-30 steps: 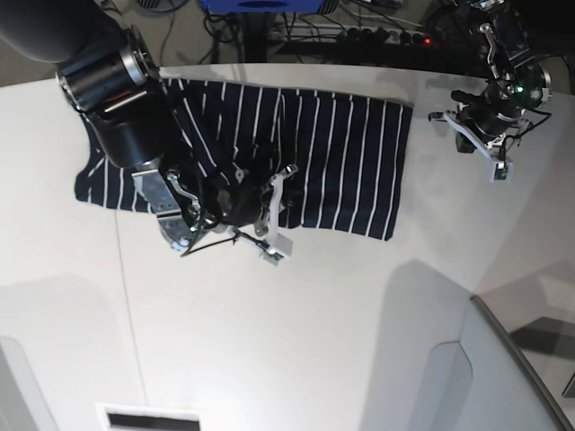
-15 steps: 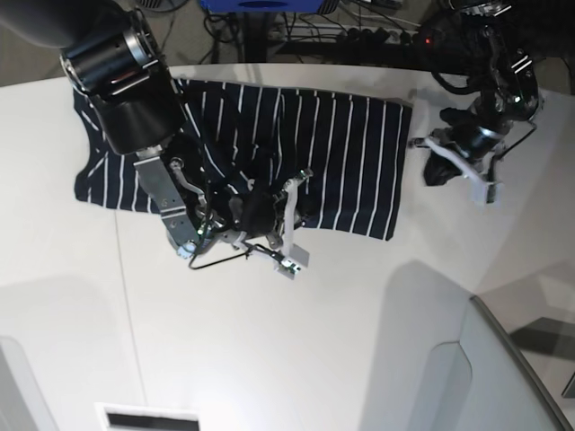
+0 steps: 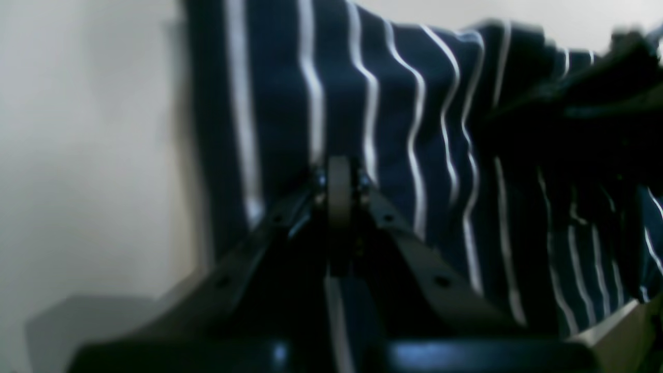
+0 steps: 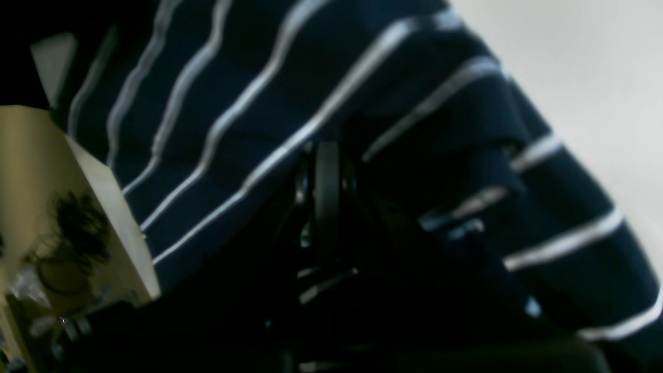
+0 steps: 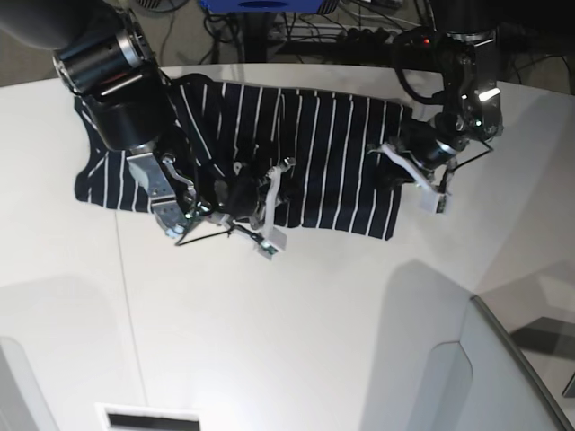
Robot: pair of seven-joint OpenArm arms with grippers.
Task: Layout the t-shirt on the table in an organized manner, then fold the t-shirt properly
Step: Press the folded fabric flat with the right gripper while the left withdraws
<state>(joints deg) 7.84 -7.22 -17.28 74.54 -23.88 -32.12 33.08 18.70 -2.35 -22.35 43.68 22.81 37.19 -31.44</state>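
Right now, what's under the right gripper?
The striped t-shirt lies under the right gripper, spread on the white table. The gripper's jaws are shut down in the cloth. Its body hides whether any fabric is pinched, and the shirt covers the tabletop beneath.

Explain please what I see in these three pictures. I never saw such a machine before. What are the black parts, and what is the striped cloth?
This is a robot with two arms. One picture looks down from above; the other two come from small cameras on each wrist. On the large smooth white table lies a dark navy t-shirt with thin white stripes, spread mostly flat. The right gripper is closed over the shirt's near edge. The left gripper is closed at the shirt's side edge. Whether either actually pinches cloth is unclear.
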